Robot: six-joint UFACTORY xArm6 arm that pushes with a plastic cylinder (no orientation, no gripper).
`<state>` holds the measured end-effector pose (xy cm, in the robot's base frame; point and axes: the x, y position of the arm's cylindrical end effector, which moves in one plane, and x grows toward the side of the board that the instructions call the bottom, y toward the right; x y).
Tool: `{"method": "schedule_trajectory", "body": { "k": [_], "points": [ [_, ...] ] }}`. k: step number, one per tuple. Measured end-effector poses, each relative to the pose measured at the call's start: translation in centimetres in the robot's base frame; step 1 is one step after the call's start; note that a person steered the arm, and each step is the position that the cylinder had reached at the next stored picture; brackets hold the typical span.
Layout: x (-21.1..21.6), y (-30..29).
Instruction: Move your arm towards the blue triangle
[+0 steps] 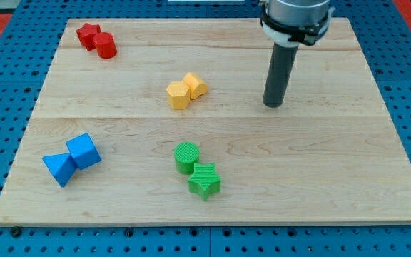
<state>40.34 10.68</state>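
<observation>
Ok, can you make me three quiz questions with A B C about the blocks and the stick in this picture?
1. Where is the blue triangle?
A. view's bottom left
B. view's top right
C. centre

2. How many green blocks are there?
A. one
B. two
C. four

3. Is my tip touching a block?
A. yes, a red one
B. yes, a yellow one
C. no

Answers: 1 A, it sits beside the blue cube low on the left. 2 B, a green cylinder and a green star. 3 C, bare wooden board surrounds the tip.
</observation>
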Motion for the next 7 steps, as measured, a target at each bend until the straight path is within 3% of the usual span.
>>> {"method": "schedule_trajectory", "body": {
  "k": [1,3,4,7],
  "points": [
    [-1.5,-0.4],
    [3.2,-3.0],
    [5.7,-8.2],
    [4.7,-30.4]
  ]
}}
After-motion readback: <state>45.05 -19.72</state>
